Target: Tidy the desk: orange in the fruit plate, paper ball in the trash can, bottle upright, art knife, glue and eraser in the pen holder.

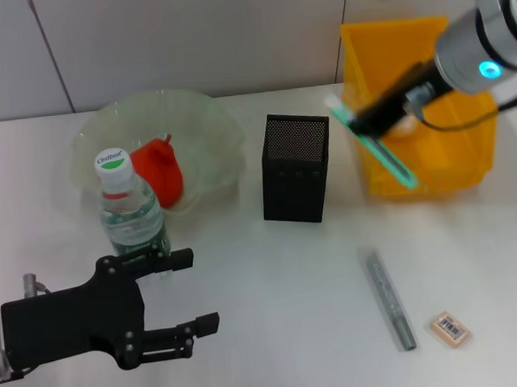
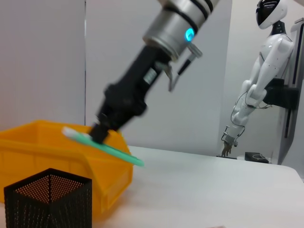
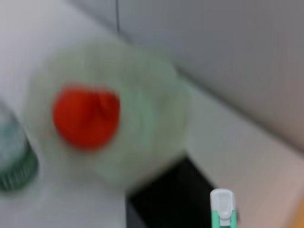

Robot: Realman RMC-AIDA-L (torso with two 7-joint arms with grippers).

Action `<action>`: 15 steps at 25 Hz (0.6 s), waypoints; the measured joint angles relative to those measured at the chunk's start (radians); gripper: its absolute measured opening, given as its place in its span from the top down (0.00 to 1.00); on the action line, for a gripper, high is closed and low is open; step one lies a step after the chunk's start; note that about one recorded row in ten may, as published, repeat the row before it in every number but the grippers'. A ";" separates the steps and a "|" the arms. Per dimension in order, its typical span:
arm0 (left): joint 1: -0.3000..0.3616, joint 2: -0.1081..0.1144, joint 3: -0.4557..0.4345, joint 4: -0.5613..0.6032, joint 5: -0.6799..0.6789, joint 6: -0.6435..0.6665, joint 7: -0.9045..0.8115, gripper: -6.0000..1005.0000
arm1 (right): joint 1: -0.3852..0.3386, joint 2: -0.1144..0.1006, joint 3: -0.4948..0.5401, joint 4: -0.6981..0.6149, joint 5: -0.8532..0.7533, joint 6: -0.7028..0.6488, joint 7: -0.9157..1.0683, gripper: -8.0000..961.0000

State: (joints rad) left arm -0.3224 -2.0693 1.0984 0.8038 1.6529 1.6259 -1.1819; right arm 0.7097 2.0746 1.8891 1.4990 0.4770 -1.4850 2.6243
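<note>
Gripping one green art knife (image 1: 373,144) in air before the one trash can (image 1: 465,161) — right hand (image 1: 365,123) clamped on it. One orange (image 1: 159,171) in the fruit plate (image 1: 212,131); one bottle (image 1: 131,213) upright; one pen holder (image 1: 296,167); one eraser (image 1: 450,329) on the worktop (image 1: 281,296). Left hand (image 1: 179,291) spread wide — holds nothing.

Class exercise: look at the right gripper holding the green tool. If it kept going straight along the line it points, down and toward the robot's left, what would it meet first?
Probably the pen holder. The right gripper slants from above the trash can toward it, with the art knife gripped crosswise. Depth is uncertain, so it might instead reach the bare table beside the holder.
</note>
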 joint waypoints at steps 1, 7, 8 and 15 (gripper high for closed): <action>0.000 0.000 0.000 0.000 0.000 0.000 0.000 0.17 | 0.005 -0.001 0.009 0.003 0.024 0.016 0.000 0.88; -0.001 0.000 0.001 -0.003 -0.001 0.000 0.000 0.17 | 0.004 -0.002 0.009 0.006 0.091 0.143 -0.022 0.87; -0.002 0.000 -0.001 -0.008 -0.001 0.000 0.000 0.17 | -0.006 0.000 0.007 -0.005 0.122 0.186 -0.048 0.87; -0.006 0.000 -0.001 -0.011 -0.001 -0.001 0.000 0.17 | -0.043 0.002 0.005 -0.059 0.257 0.300 -0.163 0.85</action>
State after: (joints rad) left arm -0.3279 -2.0693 1.0969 0.7927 1.6519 1.6246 -1.1818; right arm 0.6671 2.0765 1.8943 1.4396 0.7340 -1.1853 2.4609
